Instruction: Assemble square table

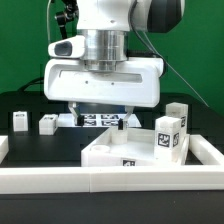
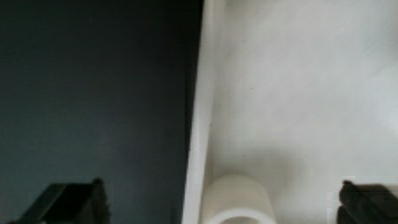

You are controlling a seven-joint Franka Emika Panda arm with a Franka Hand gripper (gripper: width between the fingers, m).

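Fingertips (image 2: 71,203): cut off by the wrist view's edge.
Table top (image 2: 294,100): blurred, runs out of frame.
Marker board (image 1: 100,121): partly behind the arm (image 1: 105,70).
Leg tags (image 1: 168,139): pattern unreadable.

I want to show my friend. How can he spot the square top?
Find the long white rail along the front of the black table. Right behind it, toward the exterior view's right, lies the square top. It is wide and flat with a tag on its edge, unlike the small blocky pegs nearby.
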